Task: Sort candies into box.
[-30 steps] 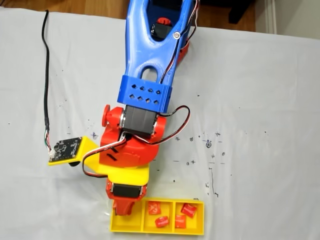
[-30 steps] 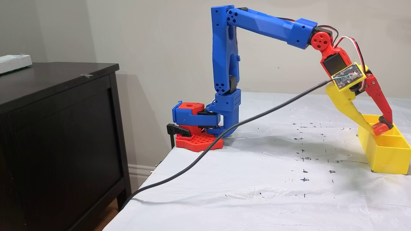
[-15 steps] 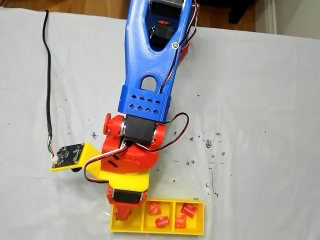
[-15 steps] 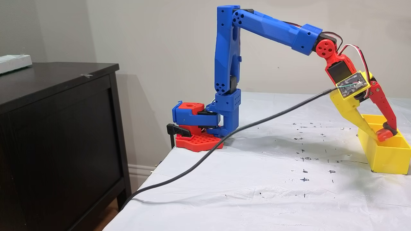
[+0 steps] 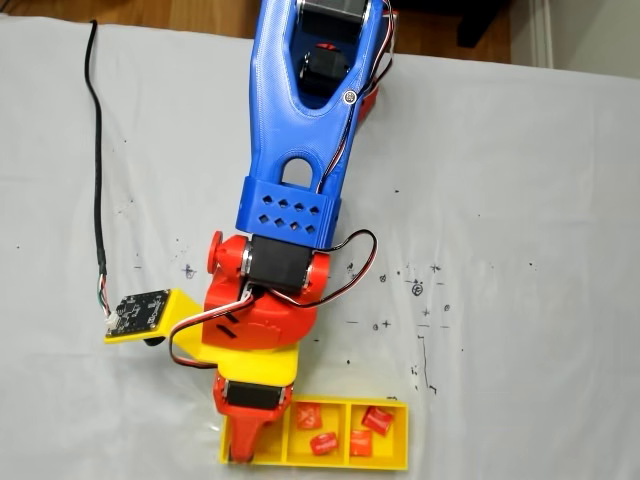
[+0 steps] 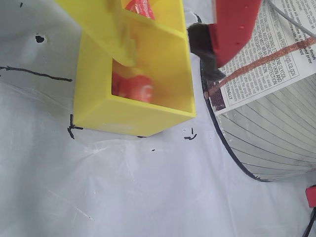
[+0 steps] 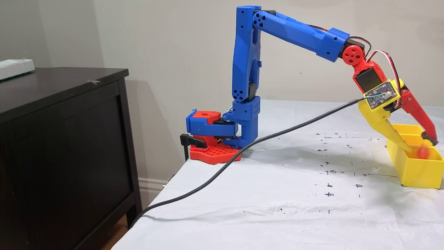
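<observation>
Bright yellow 3-compartment plastic tray [image 5: 385, 461] lying flat on the table. Small red wrapped candies [image 5: 322, 443]: 2 in the middle compartment, 2 in the right; another [image 6: 134, 87] in the end compartment.

1. My wrist view catches a printed label [image 6: 276, 54] on the round wire-ribbed thing at right, with lines of small black type; only "CS.03.002" can just be made out.
2. Pen crosses and dots [image 7: 329, 172] on my bench cover: no words.
</observation>
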{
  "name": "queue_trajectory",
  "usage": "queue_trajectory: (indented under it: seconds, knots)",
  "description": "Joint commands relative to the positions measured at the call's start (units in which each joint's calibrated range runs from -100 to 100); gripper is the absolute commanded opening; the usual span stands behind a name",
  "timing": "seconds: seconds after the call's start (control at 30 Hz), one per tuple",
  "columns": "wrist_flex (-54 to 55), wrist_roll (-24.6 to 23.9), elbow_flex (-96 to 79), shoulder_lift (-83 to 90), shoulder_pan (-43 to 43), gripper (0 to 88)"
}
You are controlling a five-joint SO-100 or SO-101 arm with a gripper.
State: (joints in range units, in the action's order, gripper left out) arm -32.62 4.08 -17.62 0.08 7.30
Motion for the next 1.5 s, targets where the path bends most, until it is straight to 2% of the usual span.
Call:
queue_trajectory:
  seconds: [0.0,0.23,0.33,0.47,0.5,0.77,1.0,1.13,1.33,1.47]
  knots:
    - [-0.17,0.00,5.38,2.29,-0.32,24.1]
    - [-0.58,0.05,5.20,3.05,-0.23,22.8]
    - [-0.58,0.15,4.92,3.73,-0.14,16.3]
    - [-1.64,0.15,5.01,5.09,0.13,1.5]
    - [-1.97,0.15,5.10,5.43,0.31,0.2]
    - [-1.81,-0.78,0.19,12.64,0.77,0.2]
    - [1.71,-2.30,-17.65,33.33,-0.86,0.2]
    - [3.35,-3.32,-33.49,49.36,-3.22,0.2]
    - [-2.95,-1.66,-58.07,81.68,-8.47,0.2]
    - [-11.14,-1.03,-65.72,96.35,-11.01,0.2]
